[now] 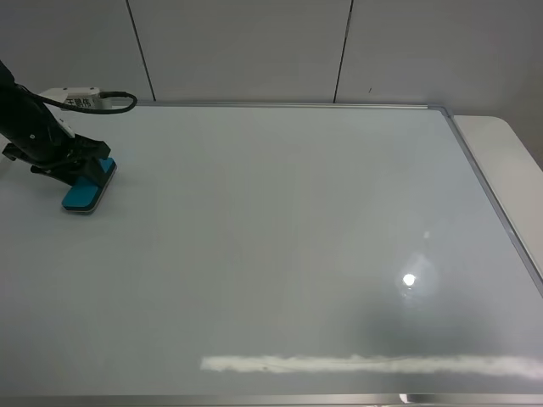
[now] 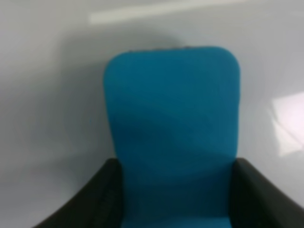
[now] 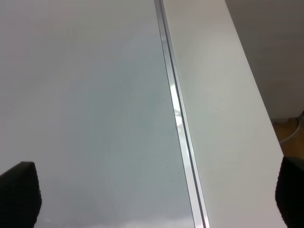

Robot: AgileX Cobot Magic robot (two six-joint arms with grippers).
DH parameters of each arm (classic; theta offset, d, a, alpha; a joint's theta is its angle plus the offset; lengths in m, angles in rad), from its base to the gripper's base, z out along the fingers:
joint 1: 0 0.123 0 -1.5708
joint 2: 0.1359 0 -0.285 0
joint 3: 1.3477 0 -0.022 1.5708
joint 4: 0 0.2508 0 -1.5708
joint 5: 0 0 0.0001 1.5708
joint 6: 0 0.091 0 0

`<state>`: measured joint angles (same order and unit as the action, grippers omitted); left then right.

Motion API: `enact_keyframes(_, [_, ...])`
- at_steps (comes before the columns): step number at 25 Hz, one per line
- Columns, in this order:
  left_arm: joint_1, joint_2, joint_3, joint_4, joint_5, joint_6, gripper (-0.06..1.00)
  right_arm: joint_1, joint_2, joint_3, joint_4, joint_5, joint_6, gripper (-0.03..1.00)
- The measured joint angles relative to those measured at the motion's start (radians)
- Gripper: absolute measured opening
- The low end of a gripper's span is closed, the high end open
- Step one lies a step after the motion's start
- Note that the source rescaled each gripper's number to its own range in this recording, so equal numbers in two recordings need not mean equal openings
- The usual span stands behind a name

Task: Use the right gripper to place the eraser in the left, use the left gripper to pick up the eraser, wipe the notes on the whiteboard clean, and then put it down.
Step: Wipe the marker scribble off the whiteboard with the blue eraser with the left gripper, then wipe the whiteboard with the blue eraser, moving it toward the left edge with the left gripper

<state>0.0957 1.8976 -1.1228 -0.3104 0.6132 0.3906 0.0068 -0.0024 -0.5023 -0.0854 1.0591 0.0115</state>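
Teal eraser (image 1: pixel 87 192) flat on whiteboard (image 1: pixel 280 246), clamped between left gripper (image 1: pixel 82 167) fingers, right gripper (image 3: pixel 156 199) spread wide, empty

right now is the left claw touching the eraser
Touching. In the left wrist view both black fingers press against the sides of the eraser; the exterior high view shows the left claw clamped over it on the whiteboard.

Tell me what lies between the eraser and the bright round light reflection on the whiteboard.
Only bare whiteboard separates the eraser from the reflection, as the exterior high view shows.
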Motion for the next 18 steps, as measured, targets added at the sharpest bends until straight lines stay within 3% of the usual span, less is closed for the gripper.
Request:
enact_keyframes(5, [-0.001,-0.114,0.162,0.013,-0.022,-0.039,0.00,0.000,0.000,0.000,0.000,0.000,0.000,0.99])
enact_keyframes(10, [0.000,-0.152,0.329,0.016,-0.155,-0.047,0.00,0.000,0.000,0.000,0.000,0.000,0.000,0.99])
enact_keyframes(18, [0.000,-0.159,0.354,0.010,-0.180,-0.062,0.00,0.000,0.000,0.000,0.000,0.000,0.000,0.99])
